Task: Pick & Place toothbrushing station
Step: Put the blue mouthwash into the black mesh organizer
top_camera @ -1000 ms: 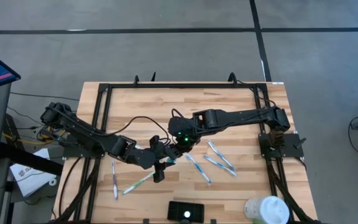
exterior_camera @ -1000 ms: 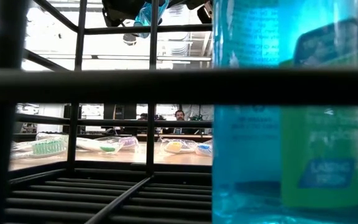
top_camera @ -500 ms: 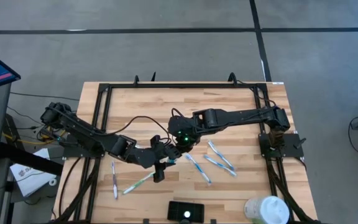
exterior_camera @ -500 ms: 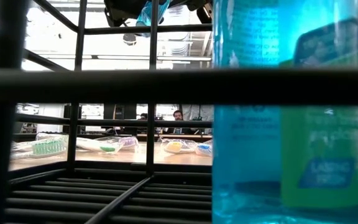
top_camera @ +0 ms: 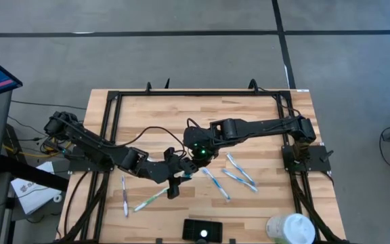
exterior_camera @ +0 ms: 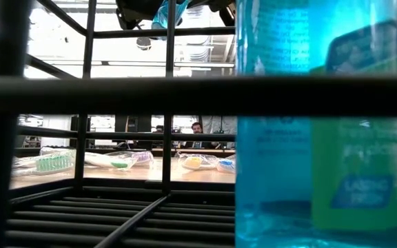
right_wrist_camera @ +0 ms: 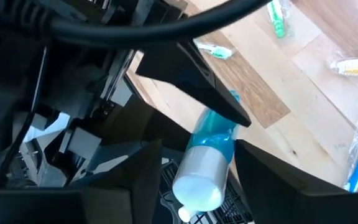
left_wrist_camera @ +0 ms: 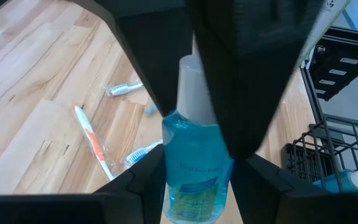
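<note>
**High view:** The toothbrushing station [top_camera: 202, 230] is a low black wire basket with a white-capped bottle in it. It sits at the near edge of the pale wood-plank table [top_camera: 263, 122], well apart from both arms. No writing shows on it. A white round container [top_camera: 290, 228] stands to its right. Wrapped toothbrushes [top_camera: 239, 171] lie scattered on the wood. The left gripper [top_camera: 179, 177] and right gripper [top_camera: 198, 157] meet above mid-table.

**Low view:** Black metal bars cross the picture. A translucent blue bottle with a green label [exterior_camera: 322, 138] looms close, and its print is mostly too blurred to read. Bristled brush heads [exterior_camera: 54, 162] lie on the tabletop.

**Left wrist view:** The left gripper [left_wrist_camera: 194, 186] is clamped on a clear blue mouthwash bottle [left_wrist_camera: 194, 168] with a white cap. The bottle has a smooth plastic, rounded shoulder. The script on its pale label is unreadable.

**Right wrist view:** The same bottle's white cap [right_wrist_camera: 197, 183] lies between the fingers of the right gripper [right_wrist_camera: 197, 180]. These fingers stand loosened, with a slim gap on either side.
</note>
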Action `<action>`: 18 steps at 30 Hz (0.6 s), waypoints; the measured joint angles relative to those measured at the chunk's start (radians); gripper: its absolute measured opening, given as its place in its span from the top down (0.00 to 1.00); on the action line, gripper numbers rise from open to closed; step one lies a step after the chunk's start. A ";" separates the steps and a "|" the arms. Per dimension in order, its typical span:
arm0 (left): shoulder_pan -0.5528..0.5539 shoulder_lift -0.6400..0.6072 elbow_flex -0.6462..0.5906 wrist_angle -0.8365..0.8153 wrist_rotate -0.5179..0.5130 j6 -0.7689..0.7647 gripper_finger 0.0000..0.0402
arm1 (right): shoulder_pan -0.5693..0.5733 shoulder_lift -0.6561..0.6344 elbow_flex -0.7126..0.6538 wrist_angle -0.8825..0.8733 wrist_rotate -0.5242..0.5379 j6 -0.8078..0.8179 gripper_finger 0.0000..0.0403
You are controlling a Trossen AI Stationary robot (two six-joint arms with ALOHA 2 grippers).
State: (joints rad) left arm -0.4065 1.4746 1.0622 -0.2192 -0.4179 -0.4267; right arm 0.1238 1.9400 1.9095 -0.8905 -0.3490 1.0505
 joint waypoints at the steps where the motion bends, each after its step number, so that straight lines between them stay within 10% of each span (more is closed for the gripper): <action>1: 0.000 0.000 0.000 0.000 0.000 0.000 0.64 | 0.000 0.000 0.000 -0.002 -0.003 -0.002 0.50; 18: 0.000 0.000 0.000 -0.002 0.023 0.003 0.64 | 0.000 0.000 0.000 -0.017 -0.003 -0.013 0.62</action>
State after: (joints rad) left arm -0.4061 1.4746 1.0622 -0.2211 -0.3950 -0.4236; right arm 0.1238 1.9396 1.9095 -0.9079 -0.3519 1.0374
